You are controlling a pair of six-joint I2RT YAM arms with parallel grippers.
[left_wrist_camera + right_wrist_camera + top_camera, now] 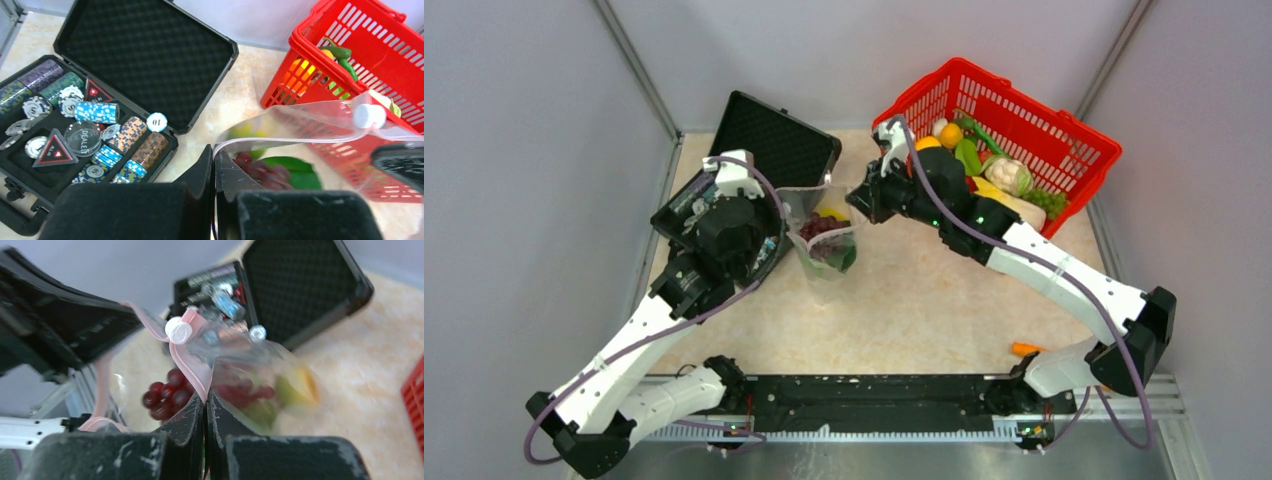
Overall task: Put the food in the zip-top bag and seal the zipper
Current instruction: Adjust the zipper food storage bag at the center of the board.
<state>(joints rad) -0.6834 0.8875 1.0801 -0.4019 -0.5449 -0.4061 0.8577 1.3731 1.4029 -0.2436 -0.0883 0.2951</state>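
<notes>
Marbled tabletop [924,300], centre: zip-top bag [826,245] of food [165,394], zipper [192,365] unsealed, left gripper [214,167] and right gripper [205,407] each pinched shut on its mouth edge; hazard: slick film slipping free, spilling contents.

You have an open black case [776,143] on the beige table [924,310], its lid tilted back. Inside the case lie rows of poker chips [97,112] and a clear dealer button [82,138]. To the right of the case stands a red basket [1049,120].
</notes>
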